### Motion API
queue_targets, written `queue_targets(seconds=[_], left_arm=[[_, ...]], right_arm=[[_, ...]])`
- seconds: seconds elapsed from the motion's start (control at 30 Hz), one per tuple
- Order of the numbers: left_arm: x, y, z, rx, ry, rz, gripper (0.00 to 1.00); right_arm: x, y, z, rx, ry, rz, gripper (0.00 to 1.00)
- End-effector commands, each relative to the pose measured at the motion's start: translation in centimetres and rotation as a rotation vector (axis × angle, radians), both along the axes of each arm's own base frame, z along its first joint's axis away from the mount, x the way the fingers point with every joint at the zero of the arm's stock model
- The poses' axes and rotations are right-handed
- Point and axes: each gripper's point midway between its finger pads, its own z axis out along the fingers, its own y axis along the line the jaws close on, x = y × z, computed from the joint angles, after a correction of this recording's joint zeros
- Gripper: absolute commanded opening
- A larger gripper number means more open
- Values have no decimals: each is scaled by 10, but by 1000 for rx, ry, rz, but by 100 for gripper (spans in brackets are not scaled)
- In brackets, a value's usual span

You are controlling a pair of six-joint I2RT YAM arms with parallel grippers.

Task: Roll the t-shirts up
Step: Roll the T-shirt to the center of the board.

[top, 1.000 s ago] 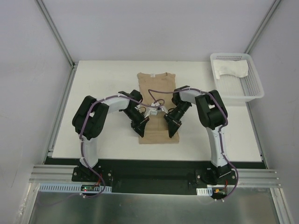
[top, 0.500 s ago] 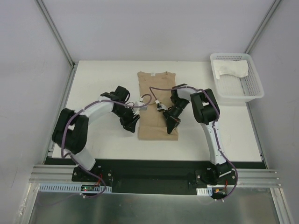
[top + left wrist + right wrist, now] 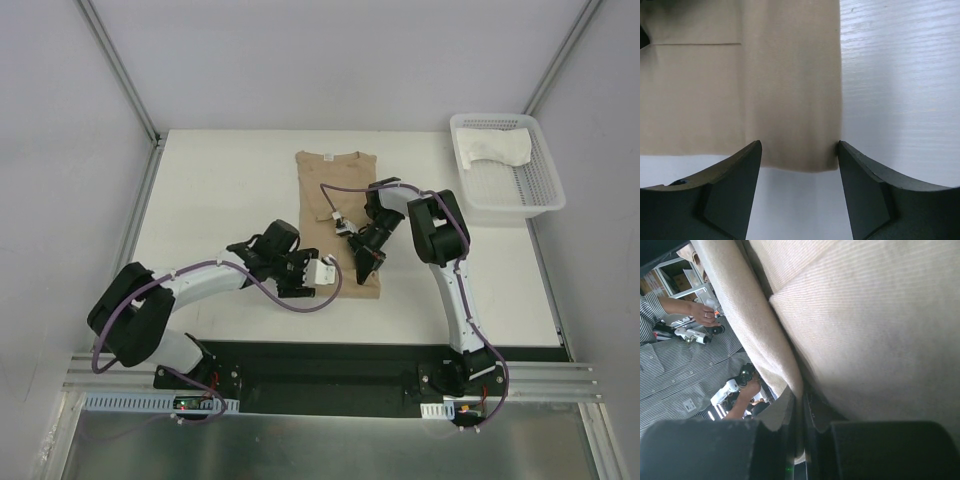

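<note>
The tan t-shirt (image 3: 336, 190) lies folded into a long strip in the middle of the table, neck at the far end. My left gripper (image 3: 333, 279) lies low at the near hem, open. In the left wrist view a corner of the tan t-shirt's (image 3: 790, 100) hem sits between its spread fingertips (image 3: 742, 165), and the left gripper (image 3: 799, 152) holds nothing. My right gripper (image 3: 358, 266) is shut on a raised fold of the tan t-shirt (image 3: 875, 325) near its right edge, the right gripper's (image 3: 803, 402) jaws pinching the cloth. The white t-shirt (image 3: 497, 148) lies in the basket.
The white mesh basket (image 3: 512, 209) stands at the far right corner of the table. A purple cable loops from the left wrist over the table beside the hem. Frame posts rise at the back left and back right.
My left gripper let go, opened, and swung down toward the near hem of the tan shirt, the arm stretching out low. The right gripper stayed shut on the cloth, barely moving.
</note>
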Motion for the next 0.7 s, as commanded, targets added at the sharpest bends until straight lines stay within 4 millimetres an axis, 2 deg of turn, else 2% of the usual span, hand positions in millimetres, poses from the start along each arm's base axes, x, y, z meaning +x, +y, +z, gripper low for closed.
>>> queue_targets(seconds=[0.0,0.2,0.43,0.67], left_arm=[[15,-15,2,-23,-97,-59,62],[-7,-24,-8,-16,-74,-151,61],[-7,-25,-1,-11,-94,-117,61],[-11,-8,-29,105,-31,-86,59]], right_arm=[[-11,-15,-2,-113,93,35,9],[-11,-15,-1,-107,98,35,9],[-11,-14,-1,-109,101,36,9],[-11,-15,-2,-109,102,35,9]])
